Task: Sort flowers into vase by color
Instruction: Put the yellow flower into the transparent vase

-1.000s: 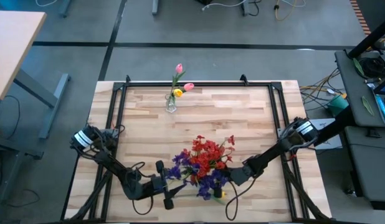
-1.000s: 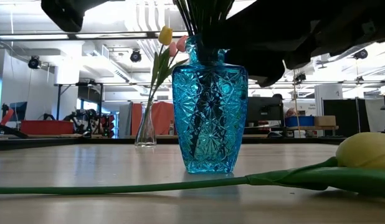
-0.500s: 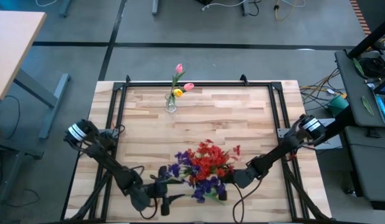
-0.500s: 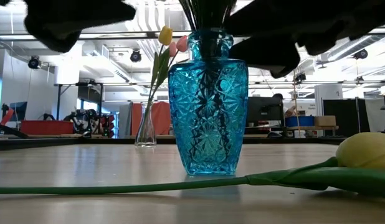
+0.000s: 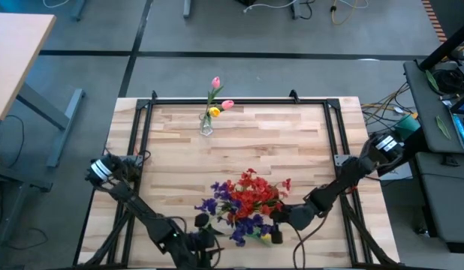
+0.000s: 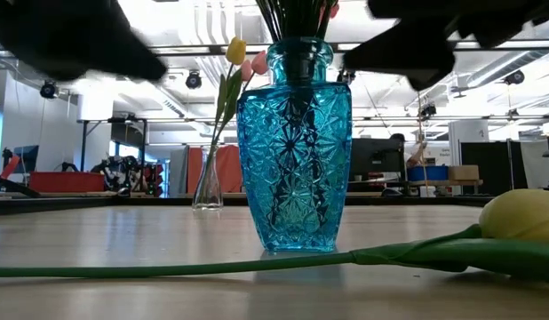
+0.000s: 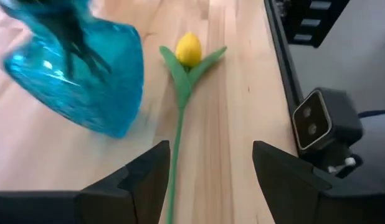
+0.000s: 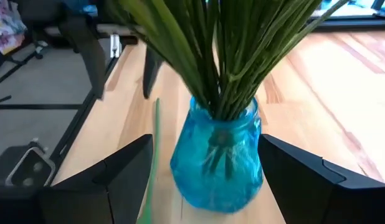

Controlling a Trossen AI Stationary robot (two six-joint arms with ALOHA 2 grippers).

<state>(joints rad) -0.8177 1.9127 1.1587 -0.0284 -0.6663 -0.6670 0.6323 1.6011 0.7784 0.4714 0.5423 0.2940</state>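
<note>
One yellow tulip (image 7: 189, 48) flat | blue vase (image 6: 295, 151) neck hidden overhead by blooms

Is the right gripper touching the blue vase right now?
Apart. In the right wrist view the right gripper stands open, its fingers either side of the blue vase, with table showing between.

Red and purple flower clusters (image 5: 247, 202) stand upright on green stems in a blue cut-glass vase (image 6: 294, 151) near the counter's front edge. One yellow tulip (image 7: 189, 48) lies flat just beside it. Pink and yellow tulips (image 5: 217, 101) stand in a small clear vase (image 5: 206, 126) at the back
</note>
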